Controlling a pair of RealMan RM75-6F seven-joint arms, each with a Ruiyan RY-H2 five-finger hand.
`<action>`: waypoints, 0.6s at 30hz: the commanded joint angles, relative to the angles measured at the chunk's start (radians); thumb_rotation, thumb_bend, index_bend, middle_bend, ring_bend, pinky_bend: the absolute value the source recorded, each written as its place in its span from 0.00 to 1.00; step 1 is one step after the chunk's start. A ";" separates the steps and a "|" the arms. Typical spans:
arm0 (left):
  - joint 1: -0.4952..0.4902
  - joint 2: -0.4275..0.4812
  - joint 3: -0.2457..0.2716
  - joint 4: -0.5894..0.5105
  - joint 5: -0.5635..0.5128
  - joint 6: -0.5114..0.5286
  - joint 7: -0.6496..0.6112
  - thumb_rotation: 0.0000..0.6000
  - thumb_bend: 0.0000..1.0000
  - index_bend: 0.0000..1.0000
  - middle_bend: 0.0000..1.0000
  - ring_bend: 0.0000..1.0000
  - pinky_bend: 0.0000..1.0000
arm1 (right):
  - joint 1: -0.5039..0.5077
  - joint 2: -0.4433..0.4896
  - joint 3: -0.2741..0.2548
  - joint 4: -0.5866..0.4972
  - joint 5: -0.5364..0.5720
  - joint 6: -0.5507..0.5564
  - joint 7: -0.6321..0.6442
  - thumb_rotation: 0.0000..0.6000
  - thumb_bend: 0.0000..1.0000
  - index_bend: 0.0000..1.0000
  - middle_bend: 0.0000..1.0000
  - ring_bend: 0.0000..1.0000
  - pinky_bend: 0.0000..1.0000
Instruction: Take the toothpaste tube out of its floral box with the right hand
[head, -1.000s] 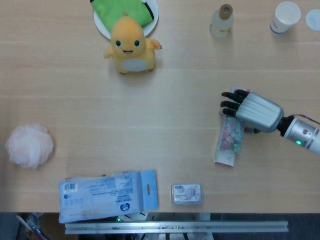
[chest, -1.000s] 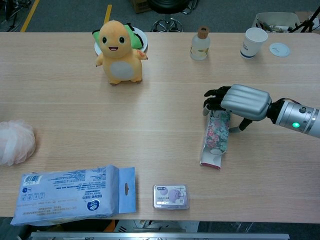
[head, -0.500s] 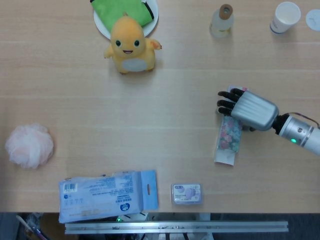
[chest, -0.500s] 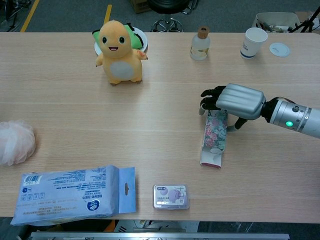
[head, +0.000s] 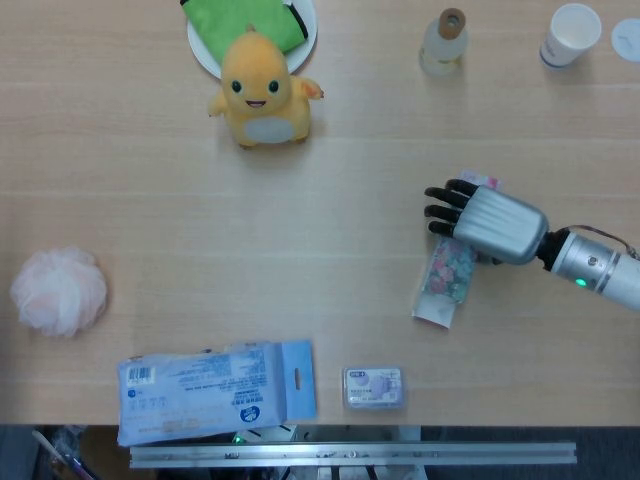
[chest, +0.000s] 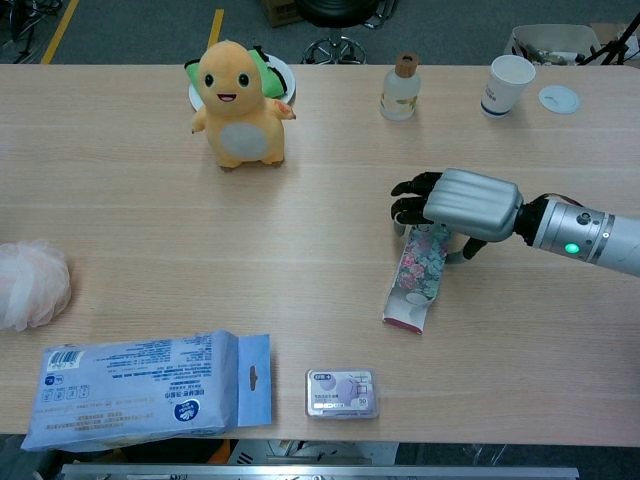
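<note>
The floral box lies flat at the table's right, long side running near to far, with its near end tilted toward the left. My right hand lies palm down over the box's far end, dark fingers curled past its left side and thumb tucked at its right, gripping it. The near flap of the box hangs open. No toothpaste tube shows in either view. The left hand is out of both views.
An orange plush toy stands far left before a plate with a green cloth. At the far edge stand a bottle and a paper cup. Nearer lie a blue wipes pack, a small case and a pink puff.
The right hand has shifted left, the box's far end staying about where it was. The box's near end has swung further left.
</note>
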 joint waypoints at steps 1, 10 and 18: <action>0.001 0.000 -0.001 0.001 -0.002 -0.001 -0.003 1.00 0.00 0.00 0.00 0.00 0.20 | 0.004 -0.011 -0.006 0.012 0.001 -0.011 0.011 1.00 0.00 0.36 0.31 0.15 0.24; 0.003 -0.002 0.000 0.009 -0.005 -0.006 -0.013 1.00 0.00 0.00 0.00 0.00 0.20 | 0.001 -0.029 -0.016 0.045 0.011 -0.019 0.037 1.00 0.00 0.37 0.35 0.19 0.38; 0.002 -0.004 0.000 0.011 -0.004 -0.009 -0.012 1.00 0.00 0.00 0.00 0.00 0.21 | -0.006 -0.027 -0.018 0.050 0.021 -0.020 0.040 1.00 0.01 0.52 0.47 0.32 0.50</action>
